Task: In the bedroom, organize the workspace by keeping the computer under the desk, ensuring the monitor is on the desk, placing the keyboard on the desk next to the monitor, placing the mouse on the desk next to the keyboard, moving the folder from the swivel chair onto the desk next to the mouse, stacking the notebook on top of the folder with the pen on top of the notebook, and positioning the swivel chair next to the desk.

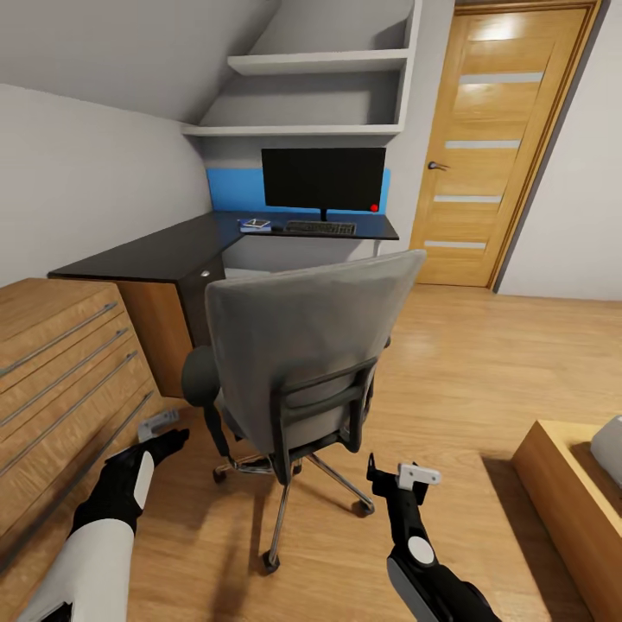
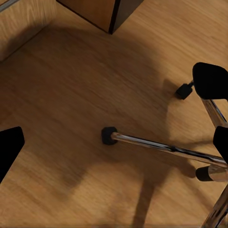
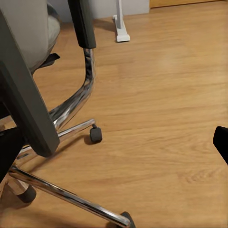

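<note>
The left gripper (image 1: 161, 429) hangs low at the lower left of the head view, beside the wooden chest (image 1: 60, 363); its jaws stand apart on nothing, and its wrist view looks down on a chrome leg and black castor over bare floor. The right gripper (image 1: 404, 474) sits at the lower centre-right, also apart and empty, just behind the chair's base.

Between the two arms stands the swivel chair (image 1: 307, 337), its tall grey back turned to the camera, so its seat is hidden and the folder cannot be made out. Beyond it, in the upper middle of the frame, the desk (image 1: 164, 250) carries the monitor (image 1: 323, 178) against the blue panel, with the keyboard (image 1: 320, 228) in front of it. A small bluish-white item (image 1: 255, 225) lies just left of the keyboard; what it is cannot be told.

The step in hand looks like dealing with the chair. Next, the robot likely needs a view of the seat, calling for a move round the backrest.
</note>
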Motion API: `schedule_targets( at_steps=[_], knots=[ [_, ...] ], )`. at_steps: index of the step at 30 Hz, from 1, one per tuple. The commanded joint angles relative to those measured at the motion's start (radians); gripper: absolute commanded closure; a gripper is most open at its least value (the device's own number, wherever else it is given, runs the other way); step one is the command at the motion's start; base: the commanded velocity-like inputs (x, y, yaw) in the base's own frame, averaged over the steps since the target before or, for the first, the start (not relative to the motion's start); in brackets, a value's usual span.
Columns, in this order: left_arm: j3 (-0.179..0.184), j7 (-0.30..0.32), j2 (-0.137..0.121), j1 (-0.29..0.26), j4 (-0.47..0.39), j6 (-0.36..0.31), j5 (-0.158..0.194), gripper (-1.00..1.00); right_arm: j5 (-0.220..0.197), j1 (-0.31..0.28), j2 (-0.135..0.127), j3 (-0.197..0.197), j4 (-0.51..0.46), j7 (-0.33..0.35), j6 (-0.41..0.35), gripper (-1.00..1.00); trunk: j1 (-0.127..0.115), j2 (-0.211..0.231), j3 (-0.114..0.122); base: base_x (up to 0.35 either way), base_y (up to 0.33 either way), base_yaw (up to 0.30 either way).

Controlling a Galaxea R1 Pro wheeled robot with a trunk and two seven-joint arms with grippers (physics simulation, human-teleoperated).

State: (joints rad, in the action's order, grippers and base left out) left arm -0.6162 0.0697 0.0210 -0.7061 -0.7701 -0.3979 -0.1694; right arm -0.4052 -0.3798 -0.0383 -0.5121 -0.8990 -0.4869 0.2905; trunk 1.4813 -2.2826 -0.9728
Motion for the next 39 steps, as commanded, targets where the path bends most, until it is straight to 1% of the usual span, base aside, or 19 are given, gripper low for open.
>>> schedule_targets(
  at_steps=[1, 3, 6, 9, 12, 18, 25, 28, 33, 35, 36, 37, 38, 39],
  knots=[
    [-0.006, 0.007, 0.001, -0.001, 0.003, -0.004, -0.01, -1.0, -0.01, -0.001, -0.001, -0.009, -0.001, -0.005, 0.006, -1.0, 0.0, 0.0, -0.001, -0.001, 0.0, 0.0],
    [-0.006, 0.007, 0.001, -0.001, 0.009, -0.004, -0.01, -1.0, -0.01, -0.001, 0.002, -0.013, -0.001, -0.006, 0.006, -1.0, 0.0, 0.0, -0.001, -0.001, 0.0, 0.0],
    [-0.007, 0.008, 0.001, -0.001, 0.018, -0.003, -0.01, -1.0, -0.01, -0.001, 0.024, -0.023, -0.001, -0.007, 0.007, -1.0, 0.0, 0.0, -0.001, -0.023, 0.0, 0.0],
    [-0.007, 0.007, 0.001, -0.001, 0.027, -0.003, -0.01, -1.0, -0.008, -0.001, 0.038, -0.026, 0.0, -0.007, 0.007, -1.0, 0.0, 0.0, -0.001, -0.153, 0.0, 0.0],
    [-0.007, 0.008, 0.0, -0.001, 0.034, -0.003, -0.01, -1.0, -0.008, -0.001, 0.044, -0.026, 0.0, -0.008, 0.007, -1.0, 0.0, 0.0, -0.001, -0.256, 0.0, 0.0],
    [-0.008, 0.008, 0.0, -0.001, 0.043, -0.001, -0.01, -1.0, -0.007, -0.001, 0.047, -0.025, 0.0, -0.01, 0.007, -1.0, 0.0, 0.0, -0.001, -0.308, 0.0, 0.0],
    [-0.009, 0.008, -0.005, -0.001, 0.12, 0.01, -0.009, -1.0, -0.008, -0.002, 0.048, -0.024, 0.001, -0.01, 0.008, -1.0, 0.0, 0.0, -0.001, -0.325, 0.0, 0.0],
    [-0.009, 0.008, -0.009, -0.001, 0.15, 0.029, -0.009, -1.0, -0.01, -0.001, 0.048, -0.023, 0.008, -0.01, 0.013, -1.0, 0.0, 0.0, -0.001, -0.313, 0.0, 0.0],
    [-0.009, 0.009, -0.012, -0.001, 0.192, 0.099, -0.01, -1.0, -0.015, -0.002, 0.05, -0.021, 0.037, -0.009, 0.013, -1.0, 0.0, 0.0, -0.001, -0.172, 0.0, 0.0],
    [-0.009, 0.01, -0.012, -0.001, 0.214, 0.142, -0.01, -1.0, -0.015, -0.002, 0.051, -0.02, 0.041, -0.011, 0.01, -1.0, 0.0, 0.0, -0.001, -0.061, 0.0, 0.0],
    [-0.008, 0.01, -0.012, -0.001, 0.235, 0.174, -0.01, -1.0, -0.015, -0.003, 0.053, -0.02, 0.043, -0.012, 0.006, -1.0, 0.0, 0.0, -0.001, -0.035, 0.0, 0.0],
    [-0.008, 0.01, -0.012, -0.001, 0.249, 0.192, -0.01, -1.0, -0.014, -0.004, 0.057, -0.02, 0.044, -0.013, 0.001, -1.0, 0.0, 0.0, -0.001, -0.028, 0.0, 0.0],
    [-0.009, 0.01, -0.013, -0.001, 0.28, 0.23, -0.01, -1.0, -0.014, -0.006, 0.065, -0.02, 0.047, -0.013, -0.014, -1.0, 0.0, 0.0, -0.001, -0.018, 0.0, 0.0],
    [-0.009, 0.01, -0.013, -0.001, 0.296, 0.252, -0.01, -1.0, -0.014, -0.007, 0.07, -0.019, 0.048, -0.013, -0.024, -1.0, 0.0, 0.0, -0.001, -0.014, 0.0, 0.0]
  ],
)
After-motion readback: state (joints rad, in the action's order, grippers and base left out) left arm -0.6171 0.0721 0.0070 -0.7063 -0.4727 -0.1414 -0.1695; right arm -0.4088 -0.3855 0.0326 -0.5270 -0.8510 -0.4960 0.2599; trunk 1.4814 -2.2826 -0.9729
